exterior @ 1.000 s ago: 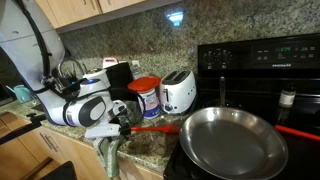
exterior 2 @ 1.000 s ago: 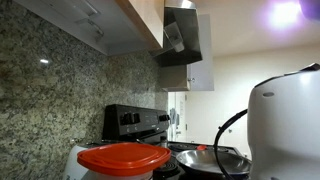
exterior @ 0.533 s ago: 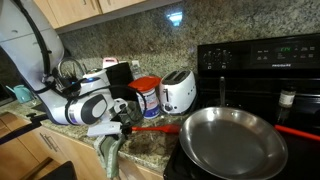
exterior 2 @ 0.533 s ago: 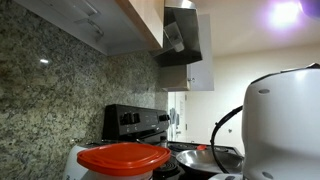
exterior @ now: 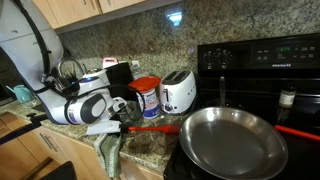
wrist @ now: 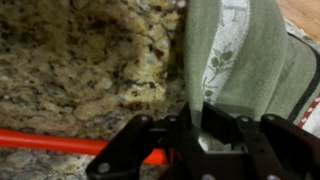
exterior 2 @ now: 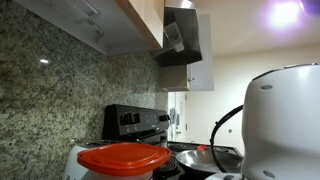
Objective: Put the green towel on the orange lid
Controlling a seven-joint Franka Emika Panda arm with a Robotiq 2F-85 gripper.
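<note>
The green towel [exterior: 108,152] hangs over the front edge of the granite counter, below my gripper [exterior: 118,128]. In the wrist view the green towel [wrist: 235,50], with a leaf print on its pale side, runs down between the fingers of my gripper [wrist: 197,110]. The jaws are shut on a fold of its edge. The orange lid [exterior: 146,83] sits on a white and blue canister behind the gripper, next to the toaster. In an exterior view the orange lid [exterior 2: 123,157] fills the lower middle, and a white part of the arm [exterior 2: 285,120] blocks the right side.
A white toaster [exterior: 178,92] stands right of the canister. A large steel frying pan [exterior: 232,140] rests on the black stove [exterior: 262,60], a separate red utensil [exterior: 155,127] reaching toward the gripper and showing in the wrist view as the red handle [wrist: 60,145]. Clutter stands at the back left.
The jaws have closed on the towel's edge. The arm has barely moved; its white body has slid slightly left in an exterior view.
</note>
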